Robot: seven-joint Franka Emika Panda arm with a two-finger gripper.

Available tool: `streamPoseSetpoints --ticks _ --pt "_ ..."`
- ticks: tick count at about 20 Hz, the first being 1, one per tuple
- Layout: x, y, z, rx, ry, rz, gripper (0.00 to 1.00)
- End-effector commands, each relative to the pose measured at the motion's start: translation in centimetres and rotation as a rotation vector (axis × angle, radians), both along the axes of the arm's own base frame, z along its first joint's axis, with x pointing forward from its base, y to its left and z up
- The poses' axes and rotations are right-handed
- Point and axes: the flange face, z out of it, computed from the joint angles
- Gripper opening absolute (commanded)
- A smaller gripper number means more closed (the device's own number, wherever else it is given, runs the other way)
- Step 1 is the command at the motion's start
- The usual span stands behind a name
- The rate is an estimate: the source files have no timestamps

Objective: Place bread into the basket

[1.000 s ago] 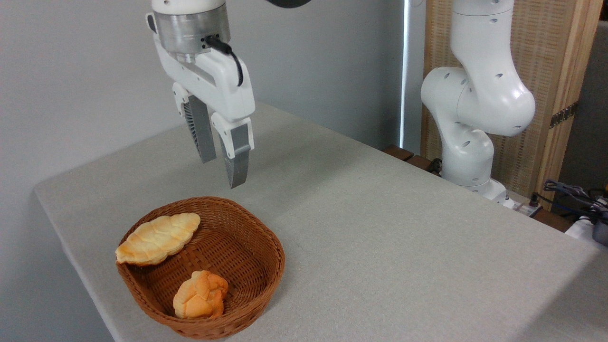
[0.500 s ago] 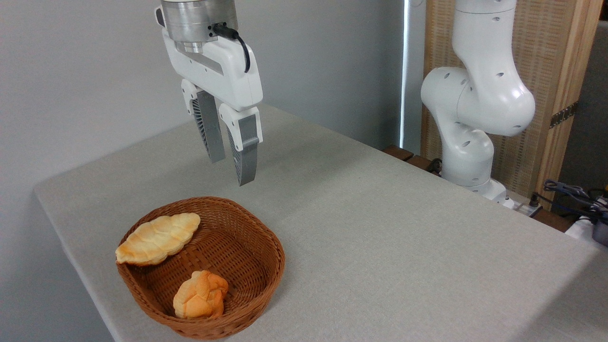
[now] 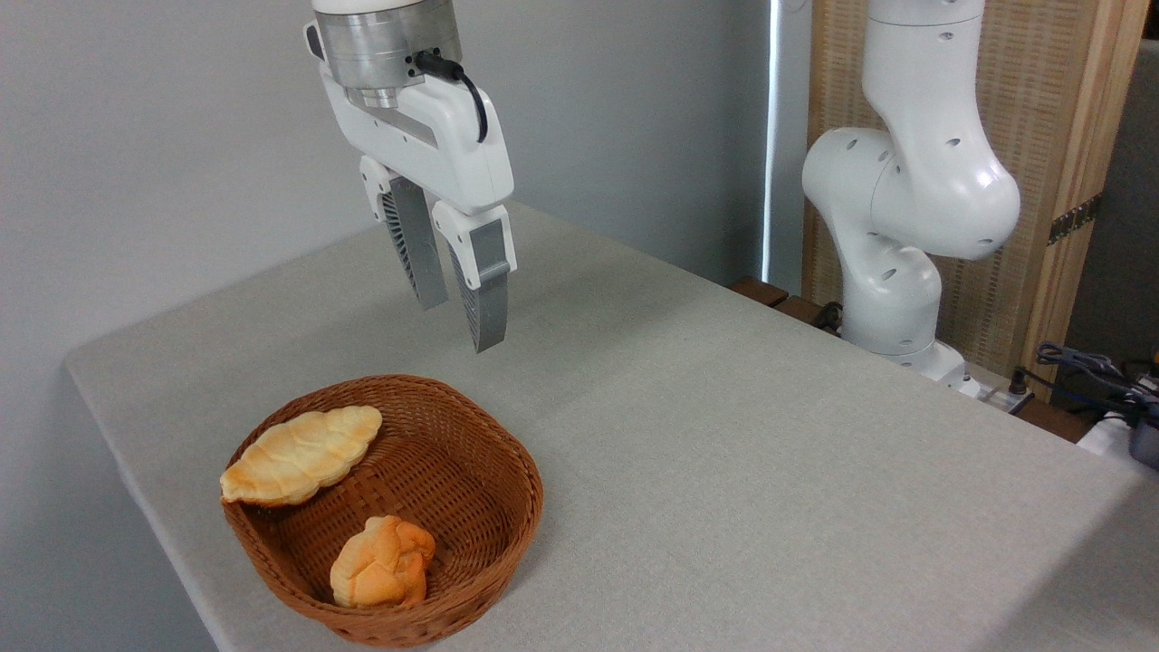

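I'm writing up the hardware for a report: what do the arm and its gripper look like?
The arm is glossy white, built of rounded segments dotted with small dark holes. The gripper has a white angular body under a brushed silver metal cylinder, with a black cable plugged into its side. Its two long grey fingers are ribbed and taper to the tips.

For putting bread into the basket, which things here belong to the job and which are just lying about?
Part of the job:
- bread, lying inside the basket
- basket
- pincer, empty, above the table behind the basket

Just lying about:
- pale ridged loaf, resting on the basket's far-left rim
- cables at the right edge
- table, only the work surface
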Motion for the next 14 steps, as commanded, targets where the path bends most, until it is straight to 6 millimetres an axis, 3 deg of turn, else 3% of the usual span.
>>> streamPoseSetpoints --ticks 1,14 --pt "-0.86 0.20 0.42 0.004 0.011 0.029 1.00" --pt "-0.85 0.17 0.44 -0.007 0.012 0.071 1.00"
